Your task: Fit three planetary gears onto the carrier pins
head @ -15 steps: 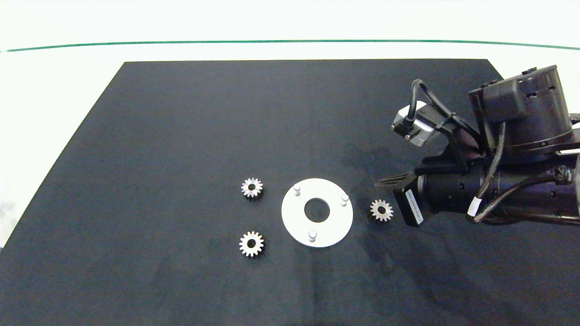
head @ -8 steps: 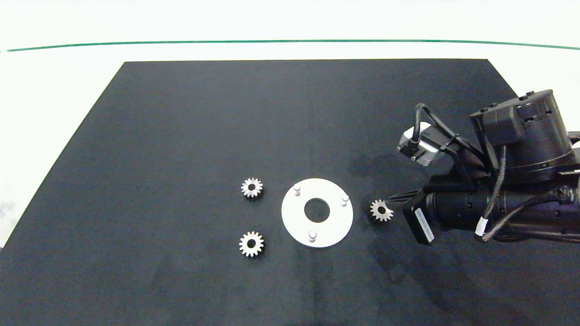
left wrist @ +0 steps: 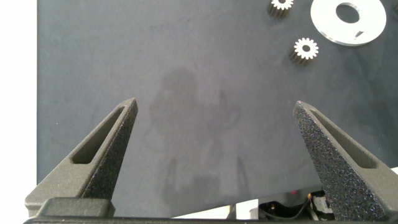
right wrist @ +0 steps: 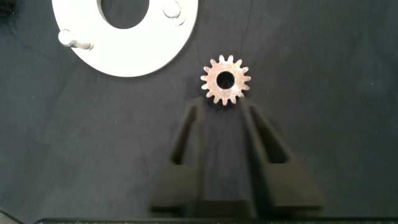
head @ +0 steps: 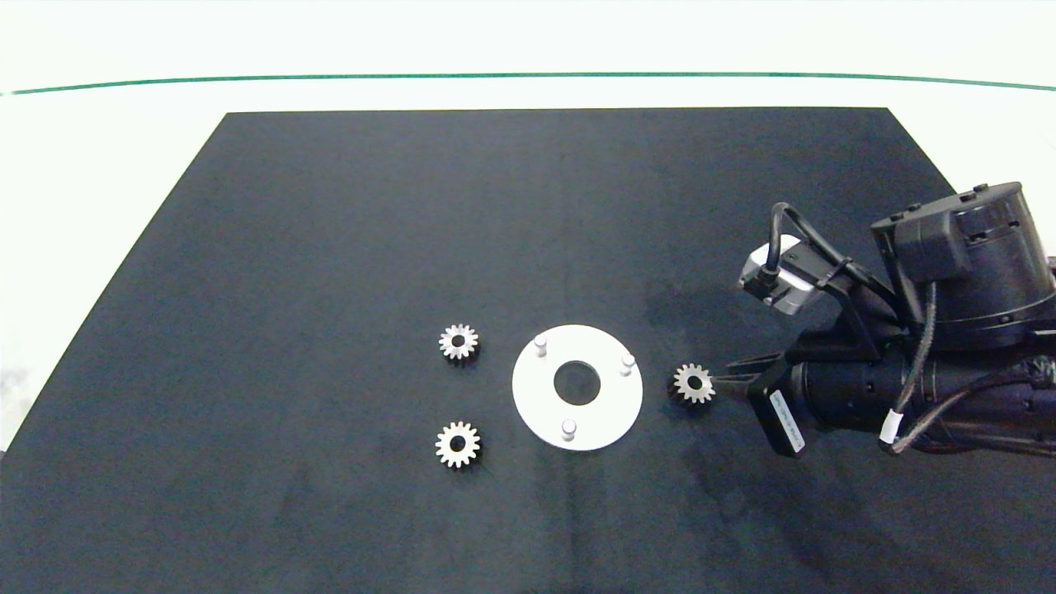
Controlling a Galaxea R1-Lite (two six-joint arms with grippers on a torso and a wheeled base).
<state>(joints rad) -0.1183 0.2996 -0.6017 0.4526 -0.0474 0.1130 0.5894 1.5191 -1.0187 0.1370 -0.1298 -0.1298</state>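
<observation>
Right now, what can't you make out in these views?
Head view: the right gripper is dark against the dark mat; contact with the nearest gear is unclear.
Right wrist view: the white disc is cut by the edge; only two pins show.
Left wrist view: one gear is cut off; the pins are too small.

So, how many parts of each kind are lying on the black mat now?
Planetary gears: 3
White disc: 1
Carrier pins: 3
Total: 7
</observation>
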